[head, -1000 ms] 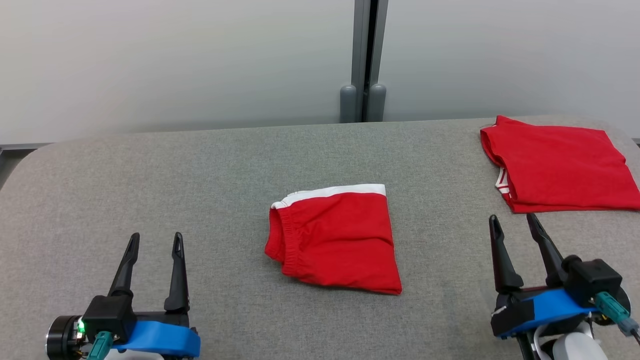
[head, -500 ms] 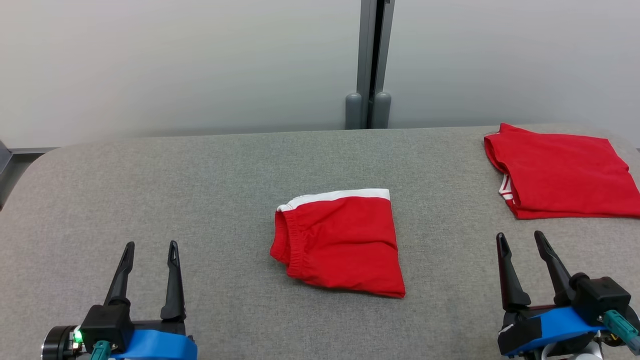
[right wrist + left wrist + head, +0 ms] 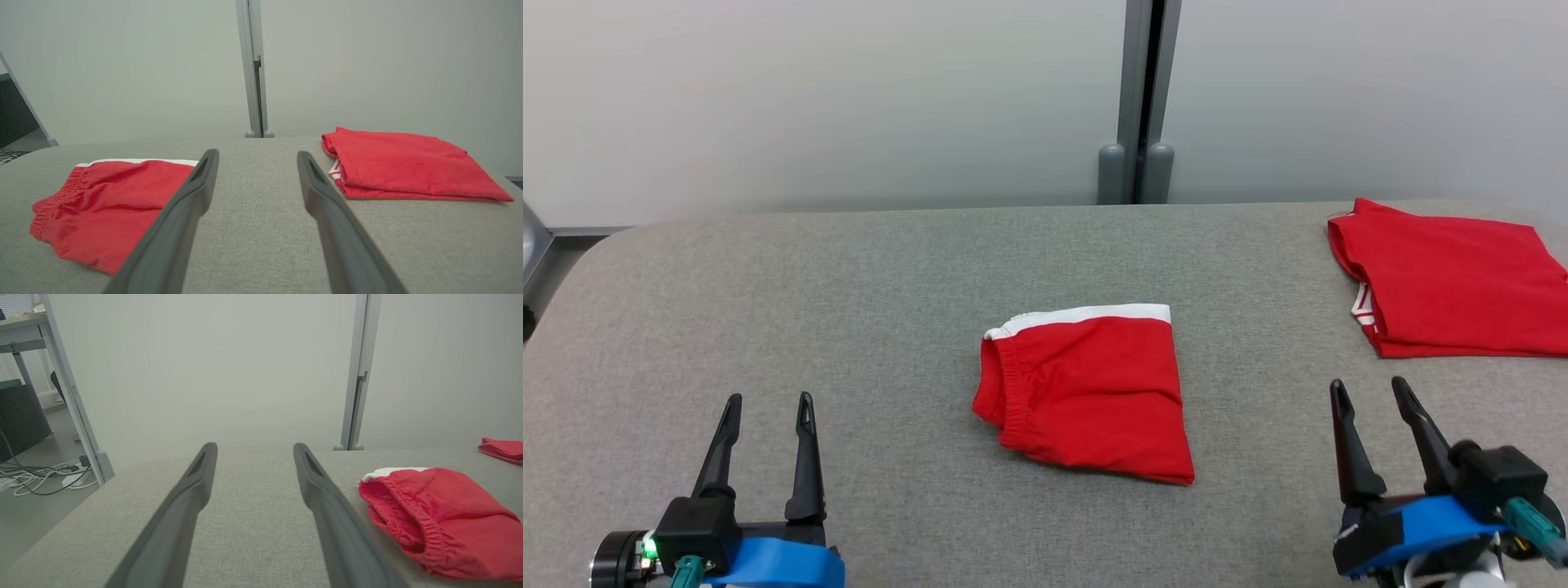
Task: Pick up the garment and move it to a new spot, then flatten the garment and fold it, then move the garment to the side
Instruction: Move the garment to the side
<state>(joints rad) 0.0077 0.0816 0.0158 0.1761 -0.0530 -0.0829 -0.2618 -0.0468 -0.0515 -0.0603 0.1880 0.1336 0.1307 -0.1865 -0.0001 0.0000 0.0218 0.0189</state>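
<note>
The garment [image 3: 1094, 392] is a pair of red shorts with a white band, lying folded in the middle of the grey padded table [image 3: 849, 286]. It lies right of my left fingers in the left wrist view [image 3: 441, 522] and left of my right fingers in the right wrist view [image 3: 110, 200]. My left gripper [image 3: 770, 398] hovers open at the near left, well apart from the shorts, nothing between its fingers [image 3: 255, 447]. My right gripper [image 3: 1366, 382] stands open at the near right, also holding nothing [image 3: 258, 153].
A second red garment [image 3: 1454, 282], folded flat, lies at the table's far right corner [image 3: 404, 167]. A pale wall with a grey post [image 3: 1147, 98] runs behind the table. Left of the table are a desk leg and cables on the floor [image 3: 41, 477].
The head camera has shifted a little, so the whole picture sits slightly to the right. The shorts and the other garment lie as before. Both grippers stay open.
</note>
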